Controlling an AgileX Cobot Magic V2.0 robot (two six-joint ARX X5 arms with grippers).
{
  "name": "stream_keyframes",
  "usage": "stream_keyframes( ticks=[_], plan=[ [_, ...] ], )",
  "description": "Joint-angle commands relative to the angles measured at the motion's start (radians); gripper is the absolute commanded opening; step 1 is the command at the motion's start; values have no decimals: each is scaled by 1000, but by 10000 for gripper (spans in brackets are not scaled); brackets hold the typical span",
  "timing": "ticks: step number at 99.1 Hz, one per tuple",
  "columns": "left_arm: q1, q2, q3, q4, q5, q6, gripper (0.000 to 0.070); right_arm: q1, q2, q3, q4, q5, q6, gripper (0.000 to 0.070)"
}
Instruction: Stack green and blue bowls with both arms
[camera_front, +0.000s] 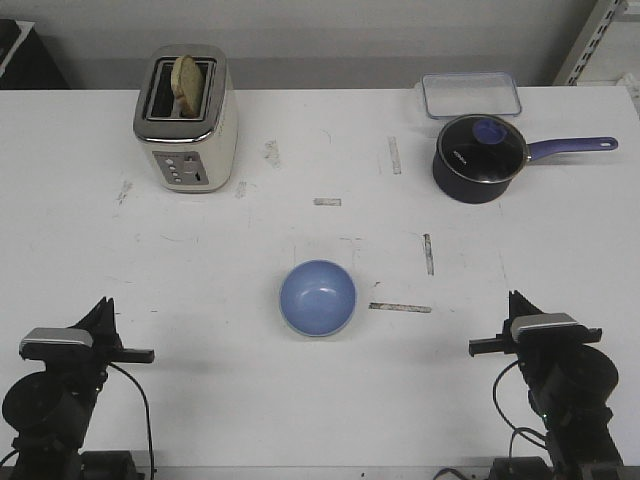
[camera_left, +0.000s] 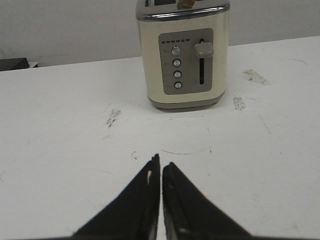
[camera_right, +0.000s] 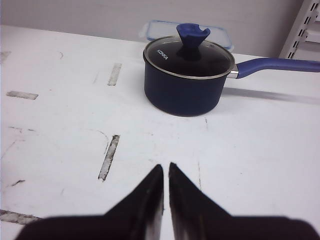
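While both of my arms sit low at the near edge, the white table (camera_front: 200, 270) stretches scuffed and tape-marked ahead of me. Largest on it is the cream toaster (camera_front: 187, 118) at the far left, a slice of bread (camera_front: 187, 82) standing in one slot; my left wrist camera faces its control panel, with four round buttons and a lever. Far right stands the dark saucepan (camera_front: 478, 157), glass lid on, purple handle pointing right, and just behind it, touching or nearly so, lies a clear plastic container (camera_front: 471, 95).

Near the middle of the table, between my two arms and well apart from both, rests the blue bowl (camera_front: 318, 297), upright and open side up. Only this one bowl shows in the front view; a paler rim edges its lower side, but I cannot tell whether a green bowl sits beneath it. A strip of tape (camera_front: 400, 307) lies just to its right.

My left gripper (camera_left: 160, 165) points toward the toaster, its black fingers drawn together with only a thin slit between them, holding nothing. My right gripper (camera_right: 165, 167) points toward the saucepan, fingers likewise pressed nearly closed and empty. Each hovers over bare tabletop.
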Motion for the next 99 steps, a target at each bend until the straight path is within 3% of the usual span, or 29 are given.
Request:
stream_keyframes(
  ticks=[1,33,54,74,99],
  plan=[
    [3,0,13,13,-3,4,1,3,1,-2,13,0,5,4],
    [2,-9,8,15,-4,0,1,3,1,-2,13,0,5,4],
    [-25,-131,-163,165,-5,-156,1,3,1,-2,13,0,5,4],
    [-24,-270,-375,236,-4,-155,1,3,1,-2,13,0,5,4],
    [-25,-269,-505,346,-3,-155,1,3,1,-2,16,0,5,4]
  ],
)
